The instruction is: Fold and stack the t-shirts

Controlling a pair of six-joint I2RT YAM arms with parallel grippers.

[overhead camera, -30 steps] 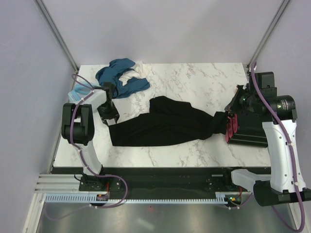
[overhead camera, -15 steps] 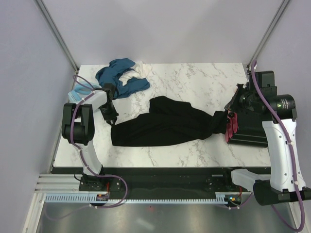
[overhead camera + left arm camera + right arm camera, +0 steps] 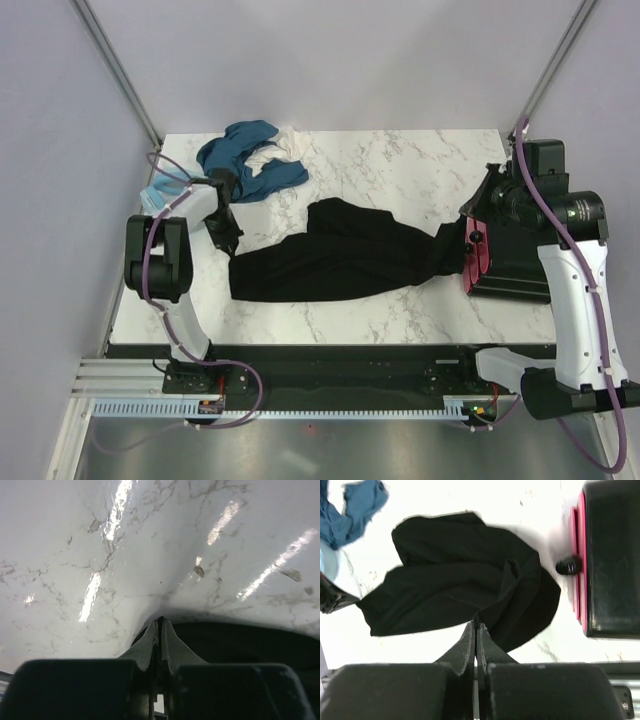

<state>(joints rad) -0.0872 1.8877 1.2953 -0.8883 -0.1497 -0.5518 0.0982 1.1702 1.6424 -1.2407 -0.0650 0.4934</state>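
Since a second ago the right gripper (image 3: pixel 470 230) has risen a little and drawn back toward the far side, taking the right end of the black t-shirt (image 3: pixel 340 255) up with it, while the left gripper (image 3: pixel 232 241) has barely shifted. Both grippers are pinched narrow on this shirt. The left one holds its left corner, with dark cloth starting right at the fingertips in the left wrist view (image 3: pixel 160 624). The right one bites a fold of it (image 3: pixel 476 626). The shirt stretches between the two grippers as a long, rumpled band on the marble table (image 3: pixel 400 170). Behind the left gripper lies a teal-blue t-shirt (image 3: pixel 245 160) bunched with a white one (image 3: pixel 287 146). Just beside the right gripper's outer side sits a black-and-pink box (image 3: pixel 512 268).
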